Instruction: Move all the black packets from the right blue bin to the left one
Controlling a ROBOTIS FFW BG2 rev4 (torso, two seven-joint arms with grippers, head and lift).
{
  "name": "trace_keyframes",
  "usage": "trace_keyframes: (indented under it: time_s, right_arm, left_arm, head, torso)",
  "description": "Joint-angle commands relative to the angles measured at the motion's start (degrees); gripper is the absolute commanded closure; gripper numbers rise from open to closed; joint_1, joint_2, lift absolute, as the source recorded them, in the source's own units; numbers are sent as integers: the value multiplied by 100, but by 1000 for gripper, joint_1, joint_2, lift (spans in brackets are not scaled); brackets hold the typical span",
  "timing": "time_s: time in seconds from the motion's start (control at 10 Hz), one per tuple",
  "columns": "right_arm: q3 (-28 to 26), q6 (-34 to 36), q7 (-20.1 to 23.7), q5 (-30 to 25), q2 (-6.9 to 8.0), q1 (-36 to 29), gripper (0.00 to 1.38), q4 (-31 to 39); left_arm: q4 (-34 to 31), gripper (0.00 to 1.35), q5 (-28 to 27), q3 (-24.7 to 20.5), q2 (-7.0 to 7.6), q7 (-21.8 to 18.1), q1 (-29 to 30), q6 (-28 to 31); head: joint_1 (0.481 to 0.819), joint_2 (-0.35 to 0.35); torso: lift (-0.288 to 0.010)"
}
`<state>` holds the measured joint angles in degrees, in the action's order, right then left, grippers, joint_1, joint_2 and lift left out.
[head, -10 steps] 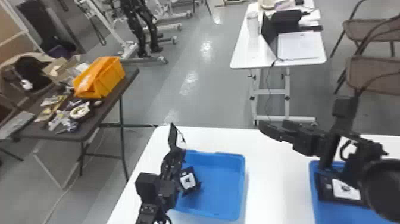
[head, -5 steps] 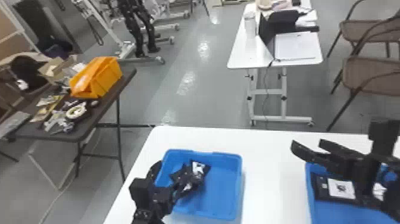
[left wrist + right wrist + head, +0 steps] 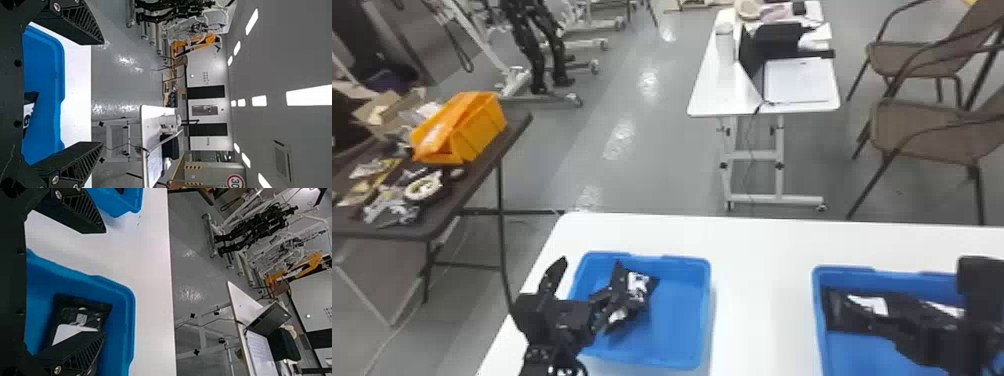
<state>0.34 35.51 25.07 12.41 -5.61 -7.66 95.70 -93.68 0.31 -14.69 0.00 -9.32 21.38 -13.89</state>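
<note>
Your left gripper is over the left part of the left blue bin, its jaws wide apart with nothing between them. That bin sits by the far left corner of the white desk. Inside, toward its far left, you have black packet material with white labels, tilted and partly crossed by one of your fingers; you can't tell how many packets that is, or whether the finger touches them.

Your right gripper is low over the right blue bin, farther right along the desk's far edge. Its jaws are wide too, and one finger passes in front of a black packet there; contact can't be made out. This packet material lies by the bin's left wall, toward the desk's far edge, with white patches showing. You can't get a sure count here either.

Beyond your desk stands a white table with an open laptop on it.
</note>
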Motion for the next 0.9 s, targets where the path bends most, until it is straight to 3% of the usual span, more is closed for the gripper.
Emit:
trace_keyframes:
  time_s: [0.0, 0.1, 0.5, 0.8]
  right_arm:
    - [-113, -62, 15, -177, -107, -95, 94, -165]
    - [-104, -282, 15, -186, -133, -95, 94, -385]
    - [-95, -633, -11, -511, 34, 212, 93, -1220]
    - [-78, -1108, -459, -643, 166, 537, 91, -1897]
  left_arm:
    - [-1, 114, 31, 37, -15, -8, -28, -62]
    - [-1, 113, 22, 54, -15, -34, -37, -62]
    - [-1, 111, -4, 63, -15, -149, -37, -62]
    - [8, 113, -4, 89, -15, -201, -55, -62]
  head:
    - [695, 243]
    - [695, 221]
    - [695, 192]
    - [695, 177]
  torso:
    - [0]
    - [0]
    - [0]
    - [0]
